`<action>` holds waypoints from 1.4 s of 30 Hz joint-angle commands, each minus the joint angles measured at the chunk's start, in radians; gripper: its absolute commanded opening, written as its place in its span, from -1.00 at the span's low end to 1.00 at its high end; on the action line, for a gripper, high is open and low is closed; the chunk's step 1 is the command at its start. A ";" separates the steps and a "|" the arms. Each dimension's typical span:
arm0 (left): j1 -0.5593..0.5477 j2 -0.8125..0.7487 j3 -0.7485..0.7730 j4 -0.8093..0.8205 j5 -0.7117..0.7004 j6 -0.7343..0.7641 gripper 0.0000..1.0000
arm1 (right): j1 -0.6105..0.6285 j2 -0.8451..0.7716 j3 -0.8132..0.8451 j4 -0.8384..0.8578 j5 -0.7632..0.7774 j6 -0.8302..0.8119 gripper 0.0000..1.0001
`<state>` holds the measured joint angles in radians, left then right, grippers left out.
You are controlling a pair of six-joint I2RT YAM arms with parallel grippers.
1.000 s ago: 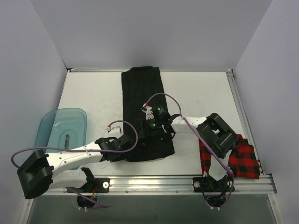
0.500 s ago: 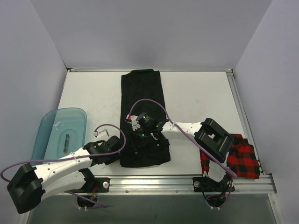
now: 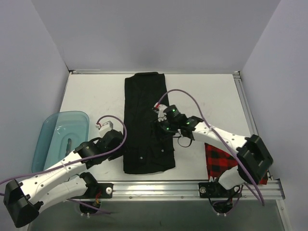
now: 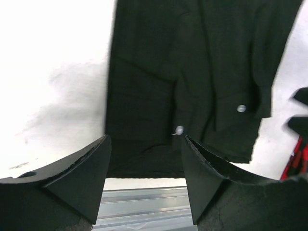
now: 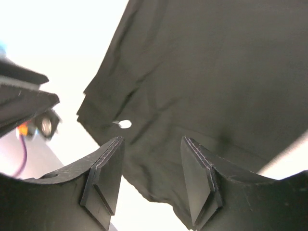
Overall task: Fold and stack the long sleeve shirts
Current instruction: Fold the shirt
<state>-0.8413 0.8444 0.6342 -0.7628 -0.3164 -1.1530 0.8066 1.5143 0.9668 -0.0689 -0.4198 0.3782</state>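
While flat, black shirt (image 3: 144, 120) beneath right fingers (image 5: 103, 178)

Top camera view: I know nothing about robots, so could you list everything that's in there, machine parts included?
black shirt: one, black, laid lengthwise down the middle of the table.
checked shirt: one, red-and-black, near right corner, partly under the right arm.
tub: one, translucent teal-blue, left edge of the table.
table: one, white, under everything.
left gripper: one, black, jaws apart, by the black shirt's near left edge.
right gripper: one, black, jaws apart, over the black shirt's right side.
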 commanded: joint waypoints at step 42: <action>0.136 -0.044 -0.144 0.123 0.258 0.067 0.90 | -0.207 -0.384 -0.329 -0.264 0.202 0.347 0.32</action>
<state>-0.6998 0.8169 0.5682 -0.5247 -0.0872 -1.0359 0.6071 1.1282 0.7105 -0.2398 -0.2306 0.6342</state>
